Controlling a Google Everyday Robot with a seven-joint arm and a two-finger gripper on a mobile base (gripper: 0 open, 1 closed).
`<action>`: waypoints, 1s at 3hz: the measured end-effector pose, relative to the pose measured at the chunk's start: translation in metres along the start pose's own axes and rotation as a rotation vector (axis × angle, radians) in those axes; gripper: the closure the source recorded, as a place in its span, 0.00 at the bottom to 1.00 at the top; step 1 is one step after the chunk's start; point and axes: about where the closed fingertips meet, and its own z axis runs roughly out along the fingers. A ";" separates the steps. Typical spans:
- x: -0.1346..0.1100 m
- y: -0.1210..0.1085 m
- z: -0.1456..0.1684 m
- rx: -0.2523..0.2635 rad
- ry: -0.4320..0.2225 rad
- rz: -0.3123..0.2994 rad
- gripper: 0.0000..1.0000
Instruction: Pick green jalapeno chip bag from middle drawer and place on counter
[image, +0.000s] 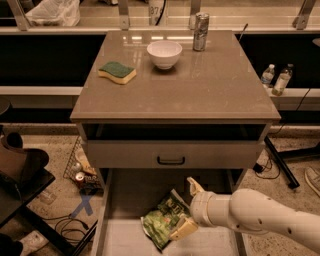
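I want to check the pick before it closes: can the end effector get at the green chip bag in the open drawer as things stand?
Probably yes. The end effector is inside the middle drawer, open, just above the green jalapeno chip bag; nothing lies between them.

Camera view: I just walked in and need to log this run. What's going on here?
A robot arm reaches into the open middle drawer. Its gripper is just above the green jalapeno chip bag, fingers spread over the bag's right edge. The bag lies on the drawer floor. The counter above holds a white bowl, a sponge and a can.
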 end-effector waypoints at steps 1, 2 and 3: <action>0.029 0.004 0.047 -0.025 -0.012 -0.009 0.00; 0.049 0.010 0.087 -0.042 0.013 -0.006 0.00; 0.065 0.018 0.121 -0.060 0.043 0.009 0.00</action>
